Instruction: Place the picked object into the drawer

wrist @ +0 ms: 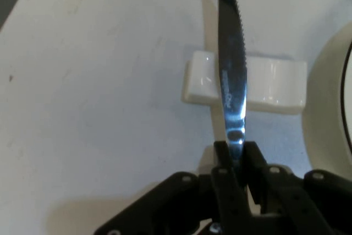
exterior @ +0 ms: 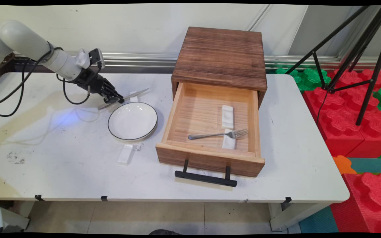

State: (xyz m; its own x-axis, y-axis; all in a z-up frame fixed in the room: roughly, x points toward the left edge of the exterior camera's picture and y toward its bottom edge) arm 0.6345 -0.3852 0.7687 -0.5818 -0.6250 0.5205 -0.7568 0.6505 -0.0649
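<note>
I see the white rectangular table [exterior: 61, 172] filling most of the main view, with the dark-topped wooden drawer box [exterior: 220, 56] standing at upper centre. Its pale wooden drawer [exterior: 177, 112] is pulled fully open toward the bottom of the frame, its black bar handle [exterior: 205, 178] out front. Beyond the table's right edge I see red and green foam blocks [exterior: 359, 115] and a black tripod [exterior: 365, 43].

Left of the drawer sits the round white plate with a thin black rim [exterior: 132, 120]. My black two-finger gripper [exterior: 117, 98] is at the plate's upper-left edge, low over the table. Its fingers [wrist: 223, 166] are clamped together on the serrated steel knife [exterior: 134, 95], gripping it along its length near the blade's base; the blade runs up and to the right in the main view and straight up in the hand view.

The blade crosses over a small white rectangular rest [wrist: 269, 86] lying on the table just above the plate. I cannot tell whether they touch.

Inside the drawer a steel fork [exterior: 217, 135] lies across, tines to the right, resting on a white cutlery rest [exterior: 229, 142]; another white block [exterior: 227, 116] lies just above it. A further white rest [exterior: 126, 154] lies on the table just below the plate.
</note>
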